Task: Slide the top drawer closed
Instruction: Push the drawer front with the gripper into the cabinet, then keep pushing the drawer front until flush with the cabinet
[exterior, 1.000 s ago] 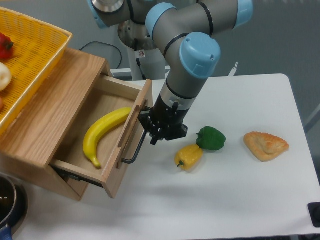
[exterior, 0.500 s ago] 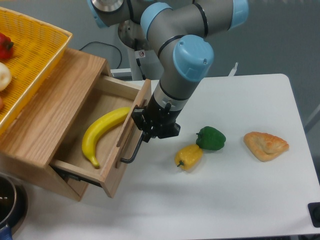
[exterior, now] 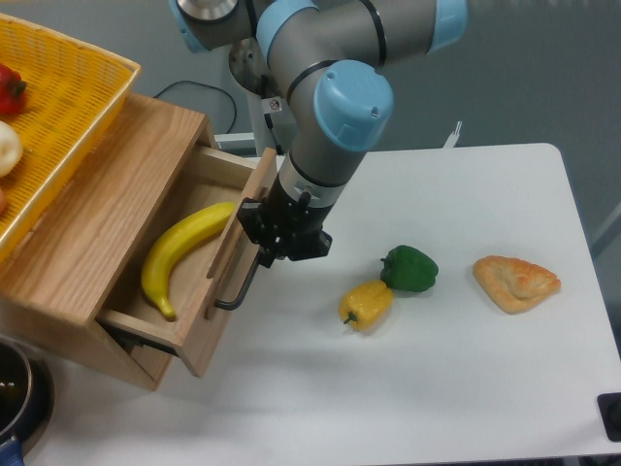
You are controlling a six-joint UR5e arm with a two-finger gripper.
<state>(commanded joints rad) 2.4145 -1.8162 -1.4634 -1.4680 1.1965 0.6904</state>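
The top drawer [exterior: 209, 282] is being pushed shut beneath the yellow basket [exterior: 58, 107], a banana [exterior: 179, 254] lying inside. The gripper [exterior: 260, 254] is being pressed against its front by the black handle [exterior: 236, 289]; the fingers are closed.

— Surface? 
— White table [exterior: 466, 388], rounded corners.
— Items resting on it?
— Wooden cabinet [exterior: 87, 243] at left; green pepper [exterior: 408, 269] touching yellow pepper [exterior: 366, 303]; pastry [exterior: 515, 282] well apart.
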